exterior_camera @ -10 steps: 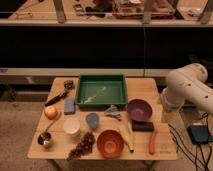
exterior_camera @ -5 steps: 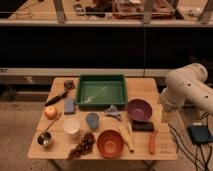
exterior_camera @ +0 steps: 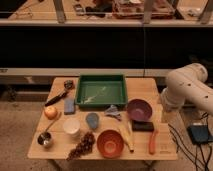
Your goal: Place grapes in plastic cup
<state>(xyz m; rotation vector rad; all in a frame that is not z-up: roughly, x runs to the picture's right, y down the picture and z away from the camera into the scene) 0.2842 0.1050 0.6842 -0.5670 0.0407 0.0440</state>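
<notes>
The grapes (exterior_camera: 82, 145), a long dark purple-brown bunch, lie on the wooden table (exterior_camera: 145, 85) near its front edge, just left of the orange bowl (exterior_camera: 110, 143). A white plastic cup (exterior_camera: 71, 126) stands upright just behind and left of the grapes. My white arm (exterior_camera: 186, 91) hangs at the table's right side, far from both. My gripper does not show; it is hidden behind or below the arm.
A green tray (exterior_camera: 101, 91) sits at the back middle. A purple bowl (exterior_camera: 139, 110), a black block (exterior_camera: 143, 126), a banana (exterior_camera: 129, 137) and an orange-red tool (exterior_camera: 152, 141) lie on the right. An orange fruit (exterior_camera: 50, 112), metal cup (exterior_camera: 45, 139), blue sponge (exterior_camera: 69, 105) and black brush (exterior_camera: 57, 95) are on the left.
</notes>
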